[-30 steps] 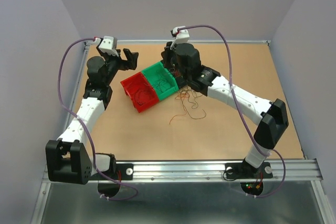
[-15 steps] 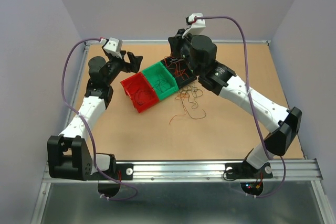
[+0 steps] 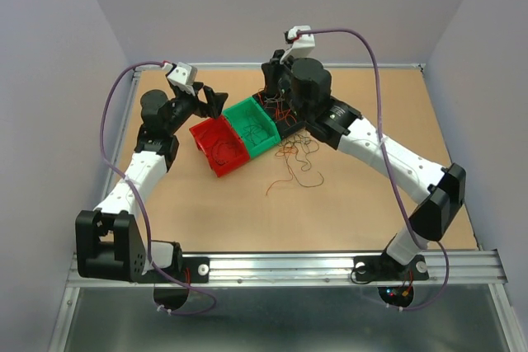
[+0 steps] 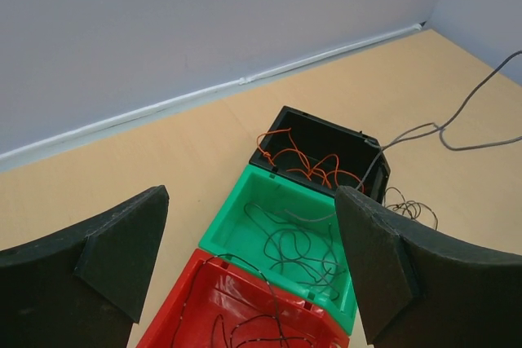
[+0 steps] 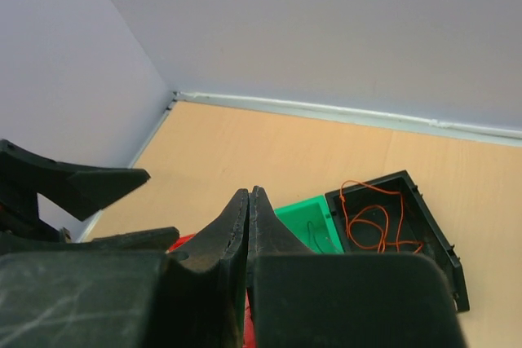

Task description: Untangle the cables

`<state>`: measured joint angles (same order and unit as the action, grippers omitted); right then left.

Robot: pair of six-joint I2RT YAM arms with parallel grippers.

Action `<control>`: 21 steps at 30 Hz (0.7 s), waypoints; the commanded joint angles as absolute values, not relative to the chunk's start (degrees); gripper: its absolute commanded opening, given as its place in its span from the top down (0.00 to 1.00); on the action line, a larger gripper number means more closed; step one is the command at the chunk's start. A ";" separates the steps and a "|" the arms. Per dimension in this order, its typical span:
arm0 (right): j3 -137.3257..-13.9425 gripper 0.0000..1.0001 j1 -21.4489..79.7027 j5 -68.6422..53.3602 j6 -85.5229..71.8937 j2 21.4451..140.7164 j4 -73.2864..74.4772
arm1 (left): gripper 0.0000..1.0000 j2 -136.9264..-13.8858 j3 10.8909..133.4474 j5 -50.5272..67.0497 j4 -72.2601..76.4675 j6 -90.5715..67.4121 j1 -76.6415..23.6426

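On the table [image 3: 355, 204], just right of three joined bins, a loose tangle of cables [image 3: 297, 158] lies spread. More wires lie inside: orange in the black bin [image 4: 318, 122], dark ones in the green bin [image 4: 222, 222] and red bin [image 4: 183, 299]. The left gripper [image 3: 212, 100] hangs spread wide beside the red bin. The right gripper [image 5: 249, 195] is pinched tight above the black end (whether it nips a wire I cannot tell).

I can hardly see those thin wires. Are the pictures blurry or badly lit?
Top external: even light, soft shadows, wires sharp but tiny. Left wrist: green bin crisp, left fingers slightly soft. Right wrist: dark, shut right fingers fill the bottom, little detail.
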<state>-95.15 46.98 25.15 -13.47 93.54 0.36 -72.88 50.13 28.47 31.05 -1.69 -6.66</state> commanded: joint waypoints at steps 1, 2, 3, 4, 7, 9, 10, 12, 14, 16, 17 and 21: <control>-93.35 1.00 48.42 26.19 -13.54 95.44 -2.37 | 0.05 -72.60 50.01 29.53 34.54 -0.70 -6.50; -93.17 0.99 49.47 27.67 -13.27 96.84 -2.55 | 0.05 -72.60 50.01 29.27 34.54 -0.70 -6.50; -92.90 0.99 49.92 28.38 -13.18 97.73 -2.72 | 0.05 -72.51 50.01 29.18 34.54 -0.62 -6.50; -92.55 1.00 50.27 29.08 -13.36 98.43 -2.90 | 0.05 -72.51 50.01 28.92 34.45 -0.62 -6.50; -90.71 1.00 50.98 29.97 -14.32 100.89 -4.74 | 0.05 -72.42 50.01 28.13 34.37 -0.53 -6.50; -89.74 0.99 50.89 29.80 -15.03 102.83 -5.89 | 0.05 -72.33 50.01 27.86 34.28 -0.53 -6.50; -89.65 0.99 50.98 29.45 -15.20 103.62 -5.98 | 0.05 -72.42 50.01 27.86 34.28 -0.53 -6.50; -90.00 0.99 50.89 27.78 -15.73 105.89 -6.24 | 0.05 -72.51 50.10 27.86 34.28 -0.53 -6.50; -90.09 0.99 50.89 26.20 -16.43 107.22 -6.42 | 0.05 -72.68 50.18 27.60 34.19 -0.44 -6.50; -90.53 1.00 50.89 25.93 -16.79 109.33 -6.42 | 0.05 -72.86 50.36 27.07 34.10 -0.44 -6.50; -90.53 0.99 50.89 26.88 -16.96 109.94 -6.42 | 0.05 -72.86 50.36 26.64 34.01 -0.44 -6.50; -91.05 0.99 48.53 24.63 -18.10 112.32 -6.42 | 0.04 -72.16 49.66 23.48 34.45 -1.05 -6.50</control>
<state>-90.48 50.48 26.48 -16.21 112.01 -2.20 -73.30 50.13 26.13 31.03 -1.30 -6.66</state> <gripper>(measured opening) 0.023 0.953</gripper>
